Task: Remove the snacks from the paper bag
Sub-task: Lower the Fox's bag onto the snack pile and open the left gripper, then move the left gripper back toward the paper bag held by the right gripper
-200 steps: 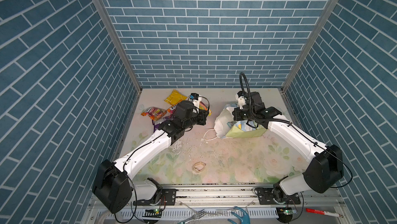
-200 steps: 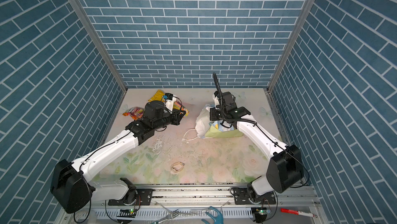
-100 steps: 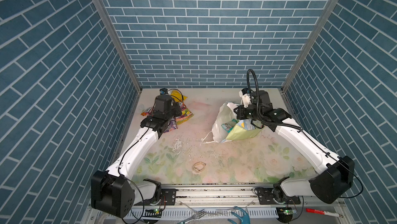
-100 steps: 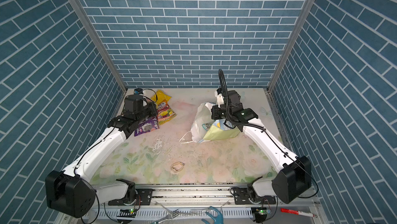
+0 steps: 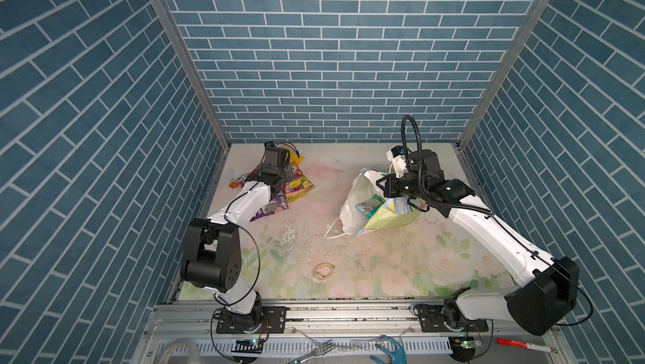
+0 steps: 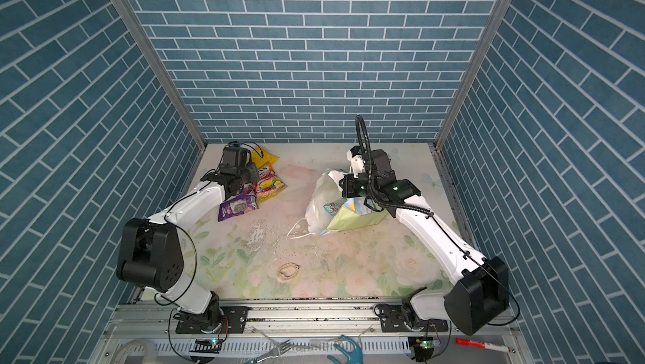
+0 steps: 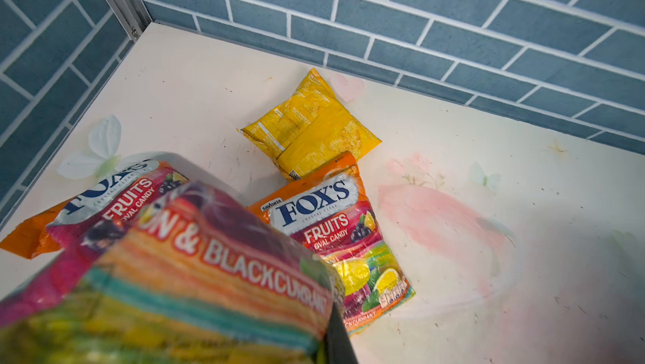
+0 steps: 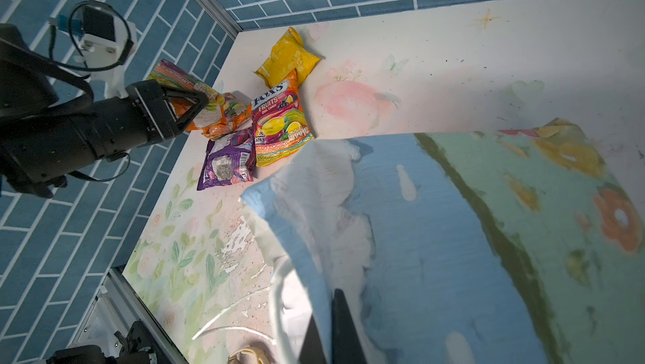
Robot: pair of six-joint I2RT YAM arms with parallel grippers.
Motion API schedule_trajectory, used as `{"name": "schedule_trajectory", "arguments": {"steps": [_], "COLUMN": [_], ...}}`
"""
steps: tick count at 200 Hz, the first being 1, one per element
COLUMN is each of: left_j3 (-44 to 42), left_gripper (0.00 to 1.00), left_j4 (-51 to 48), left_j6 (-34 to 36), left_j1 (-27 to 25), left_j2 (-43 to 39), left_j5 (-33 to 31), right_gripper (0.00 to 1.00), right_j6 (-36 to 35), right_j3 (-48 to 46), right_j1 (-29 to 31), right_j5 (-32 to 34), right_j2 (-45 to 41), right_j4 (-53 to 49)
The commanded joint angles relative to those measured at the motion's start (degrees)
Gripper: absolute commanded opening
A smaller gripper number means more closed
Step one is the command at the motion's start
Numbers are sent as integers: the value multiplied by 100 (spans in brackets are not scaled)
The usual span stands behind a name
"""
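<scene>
The paper bag lies tipped on its side, white mouth toward the middle. A teal packet shows inside it. My right gripper is shut on the bag's upper wall. My left gripper hangs over the far-left pile, shut on a FOX'S candy bag. Under it lie a yellow packet, two FOX'S bags and a purple packet.
The bag's white string handle trails on the mat. Flaked patches and a beige band lie nearer the front. Brick walls close three sides. A fork and a red marker lie beyond the front rail.
My left gripper has carried the FOX'S candy bag from beside the paper bag leftward to above the snack pile. The right gripper has kept its hold, and the bag's mouth has tipped wider.
</scene>
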Motion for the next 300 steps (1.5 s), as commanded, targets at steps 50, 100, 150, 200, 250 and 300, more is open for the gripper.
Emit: {"name": "schedule_trajectory", "arguments": {"steps": [50,100,150,200,250,300], "left_j3": [636,579,270,-295,-672,-904], "left_gripper": [0,83,99,100,100,100], "left_j4": [137,351,575,819,885,1092], "left_j6": [113,82,-62,-270,-385,-428], "left_j1": [94,81,74,-189,-694,-1055], "left_j2": [660,507,-31,-688,-1199,-1594], "left_j5": [17,293,554,875,1141,1647], "right_gripper": [0,0,0,0,0,0], "right_j6": [-68,-94,-89,-99,-107,-129], "right_j3": [-28,-6,-8,90,191,220], "right_j1": [16,13,15,16,16,17], "right_j5": [-27,-10,32,96,120,326], "right_j2": [-420,-439,-429,-405,-334,-291], "right_j4": [-77,-119,-116,-144,-211,-245]}}
